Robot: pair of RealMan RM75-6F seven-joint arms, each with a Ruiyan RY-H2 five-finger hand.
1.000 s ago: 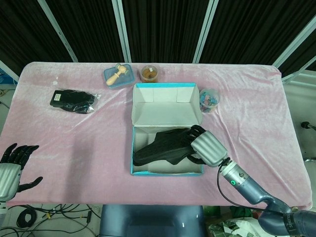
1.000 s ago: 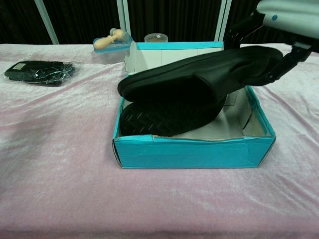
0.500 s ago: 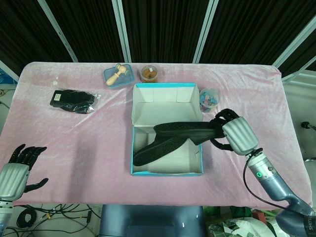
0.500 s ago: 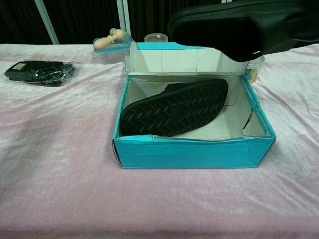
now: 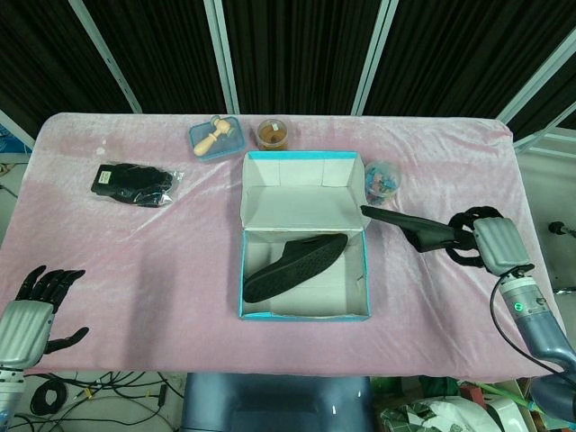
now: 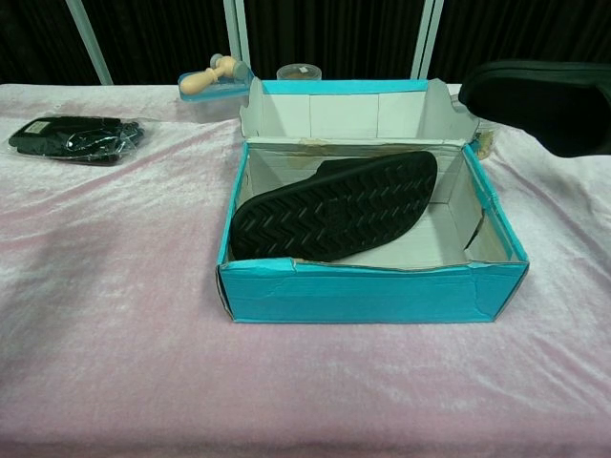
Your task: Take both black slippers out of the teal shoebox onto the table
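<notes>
The teal shoebox [image 5: 243,270] [image 6: 372,291] stands mid-table with its lid flap up. One black slipper [image 5: 295,266] [image 6: 334,207] lies in it, sole up, leaning on the box's left side. My right hand [image 5: 481,241] grips the other black slipper [image 5: 416,230] [image 6: 549,91] by its toe end and holds it in the air to the right of the box, heel pointing toward the box. My left hand [image 5: 31,310] hovers open at the table's near left edge, holding nothing. The chest view shows neither hand.
A bagged black item [image 5: 133,184] [image 6: 76,137] lies far left. Behind the box are a blue tub with a wooden tool [image 5: 215,138] [image 6: 212,76], a brown-filled jar [image 5: 273,133] and a small cup of bits [image 5: 382,180]. Pink cloth [image 5: 135,261] covers the table.
My right hand lifted one slipper up out of the box and carried it rightward past the box's right wall. The other slipper stayed in the box. My left hand barely shifted.
</notes>
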